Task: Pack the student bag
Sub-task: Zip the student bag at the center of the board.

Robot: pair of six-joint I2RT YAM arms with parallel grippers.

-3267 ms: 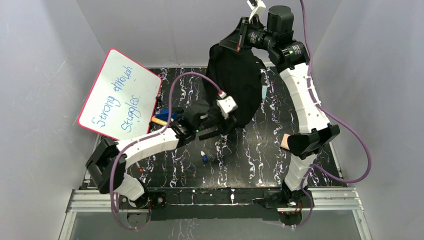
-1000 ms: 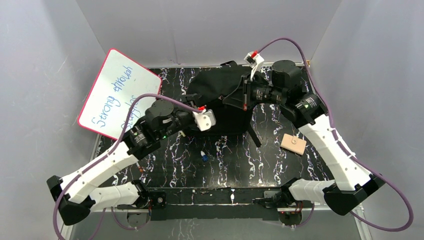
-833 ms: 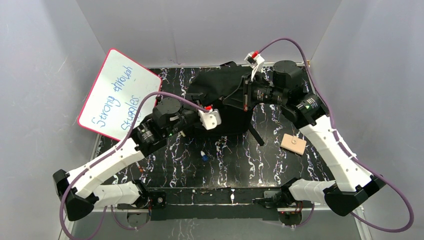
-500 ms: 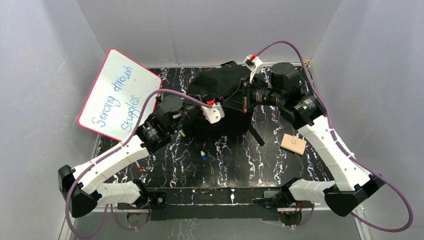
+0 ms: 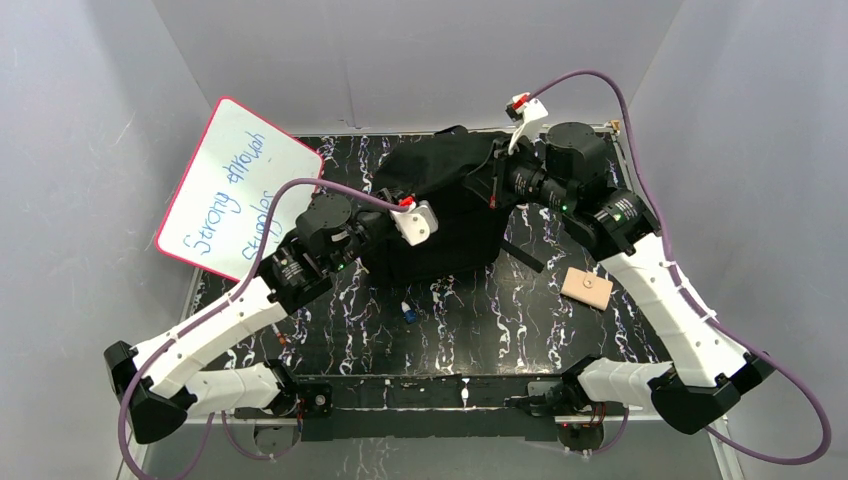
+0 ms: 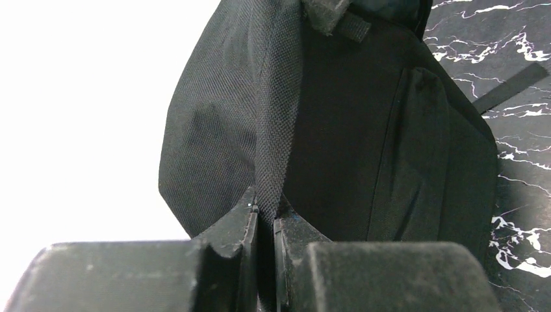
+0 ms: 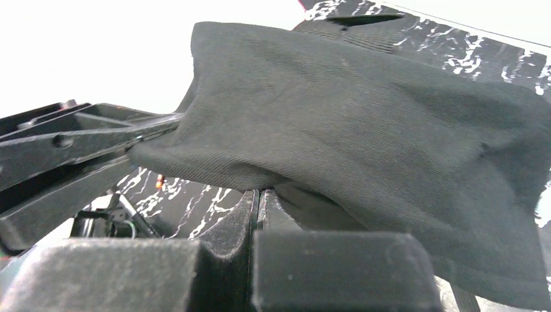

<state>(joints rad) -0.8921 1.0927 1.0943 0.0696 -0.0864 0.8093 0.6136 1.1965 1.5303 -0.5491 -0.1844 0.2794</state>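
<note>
Near the middle of the table (image 5: pixel 480 330) lies a small blue-tipped item (image 5: pixel 408 313), too small to identify. A tan square (image 5: pixel 586 287) sits toward the right edge.

Beyond them, the bag (image 5: pixel 450 240) now lies slumped across the far middle of the table. A few seconds ago the right arm held it hanging high by the far wall. It has since been brought down, and in the last half second it has been drawn a little wider between the arms. I judge this to be laying the bag out for loading, with nothing packed yet.

The left gripper (image 6: pixel 265 211) is clenched on a ridge of fabric at the bag's left side. The right gripper (image 7: pixel 255 195) is clamped on a fold at the far right.

A whiteboard (image 5: pixel 240 190) leans at the far left corner.

No view shows the bag's opening or zippers, so I cannot tell whether it is open. From above, the wrists and cloth hide both sets of fingertips. Both wrist views are washed out white behind the fabric.
</note>
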